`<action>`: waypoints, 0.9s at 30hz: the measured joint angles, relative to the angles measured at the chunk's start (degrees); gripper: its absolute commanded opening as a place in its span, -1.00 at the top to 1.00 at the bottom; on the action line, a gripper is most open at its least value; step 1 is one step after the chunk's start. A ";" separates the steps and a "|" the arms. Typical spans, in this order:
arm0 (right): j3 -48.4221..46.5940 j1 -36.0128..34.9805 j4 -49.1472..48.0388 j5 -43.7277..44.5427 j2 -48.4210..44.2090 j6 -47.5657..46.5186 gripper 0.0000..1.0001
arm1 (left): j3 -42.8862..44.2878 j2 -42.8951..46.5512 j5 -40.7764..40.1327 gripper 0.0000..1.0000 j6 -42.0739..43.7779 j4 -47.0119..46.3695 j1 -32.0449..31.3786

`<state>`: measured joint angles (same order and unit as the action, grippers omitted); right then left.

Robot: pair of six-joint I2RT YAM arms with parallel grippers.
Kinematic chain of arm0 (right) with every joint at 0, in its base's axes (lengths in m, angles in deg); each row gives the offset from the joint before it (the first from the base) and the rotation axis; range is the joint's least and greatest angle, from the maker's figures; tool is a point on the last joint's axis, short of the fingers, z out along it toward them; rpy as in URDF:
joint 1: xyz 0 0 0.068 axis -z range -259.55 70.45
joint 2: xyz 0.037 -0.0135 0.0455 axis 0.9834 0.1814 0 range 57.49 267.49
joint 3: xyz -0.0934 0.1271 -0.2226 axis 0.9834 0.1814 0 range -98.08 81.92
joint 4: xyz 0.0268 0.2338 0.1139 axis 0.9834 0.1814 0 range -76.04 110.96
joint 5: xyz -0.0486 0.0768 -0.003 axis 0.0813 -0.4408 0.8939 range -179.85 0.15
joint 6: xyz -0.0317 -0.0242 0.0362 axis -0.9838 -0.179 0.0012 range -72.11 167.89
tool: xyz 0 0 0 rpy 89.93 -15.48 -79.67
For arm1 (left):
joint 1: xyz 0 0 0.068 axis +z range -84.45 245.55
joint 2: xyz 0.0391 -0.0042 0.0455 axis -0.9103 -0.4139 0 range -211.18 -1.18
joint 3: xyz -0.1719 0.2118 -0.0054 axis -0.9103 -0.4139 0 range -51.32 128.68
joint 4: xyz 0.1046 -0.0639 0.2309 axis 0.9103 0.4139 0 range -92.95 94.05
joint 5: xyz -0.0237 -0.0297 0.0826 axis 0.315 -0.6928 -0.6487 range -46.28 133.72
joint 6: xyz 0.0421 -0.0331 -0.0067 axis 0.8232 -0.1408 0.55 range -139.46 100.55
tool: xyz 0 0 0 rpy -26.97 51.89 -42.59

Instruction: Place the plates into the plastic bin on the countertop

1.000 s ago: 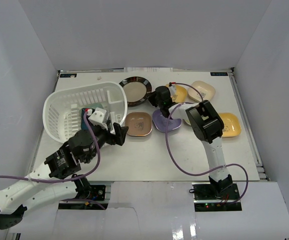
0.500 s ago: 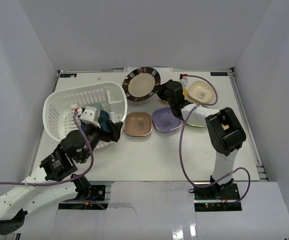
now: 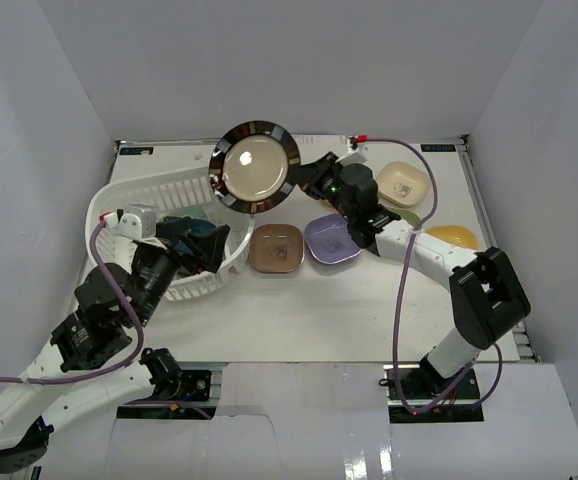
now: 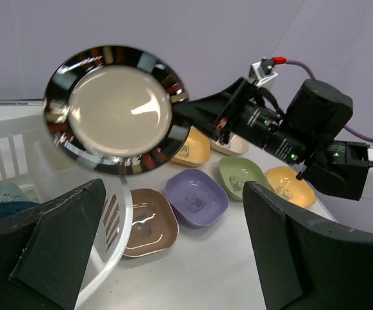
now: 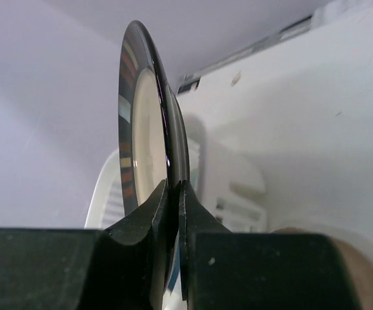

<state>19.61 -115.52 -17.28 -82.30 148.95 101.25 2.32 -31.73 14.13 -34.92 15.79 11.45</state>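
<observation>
The dark-rimmed round plate (image 3: 254, 167) is held on edge in the air, its cream face turned toward the left arm. It is clamped at the rim by the right gripper (image 3: 297, 180). In the right wrist view the two fingers (image 5: 149, 210) are seen pressed onto the rim from either side. Short blocks of orange, cream and teal are seen in the dark rim. In the top view the plate is placed over the far right rim of the plastic bin (image 3: 174, 190).

The left gripper (image 3: 201, 243) is held over the right part of the bin with its jaws set wide apart and nothing between them. A mint piece (image 4: 2, 192) and a dark-blue piece (image 4: 6, 212) are seen inside the bin.

On the countertop (image 3: 299, 310), just right of the bin, a brown dish (image 3: 276, 247) and a purple dish (image 3: 331, 238) are laid side by side. A cream dish (image 3: 403, 183), a green dish (image 4: 244, 174) and a yellow dish (image 3: 451, 236) are set further right.

A small dark motif is printed in the centre of several dishes — too small to be read. Two dark labels (image 3: 134, 151) are fixed at the far edge of the countertop, and their writing cannot be made out.
</observation>
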 measured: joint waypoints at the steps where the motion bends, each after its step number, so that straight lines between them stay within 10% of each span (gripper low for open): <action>1: -0.72 -1.64 1.36 -0.96 0.24 -0.66 0.85 | 0.31 -0.04 0.00 -0.96 0.11 -0.13 0.00; 23: -30.29 -19.37 18.60 -7.85 27.98 -7.06 0.82 | -3.19 1.11 -5.60 -0.96 3.48 -4.24 0.52; 27: -32.11 -20.09 20.09 -6.88 30.21 -7.50 0.28 | -4.24 0.42 -5.57 -0.96 3.48 -4.15 1.16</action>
<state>-12.49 -135.60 2.81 -89.18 179.15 93.76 -1.92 -31.31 8.56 -31.44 11.64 12.60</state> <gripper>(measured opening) 0.218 0.979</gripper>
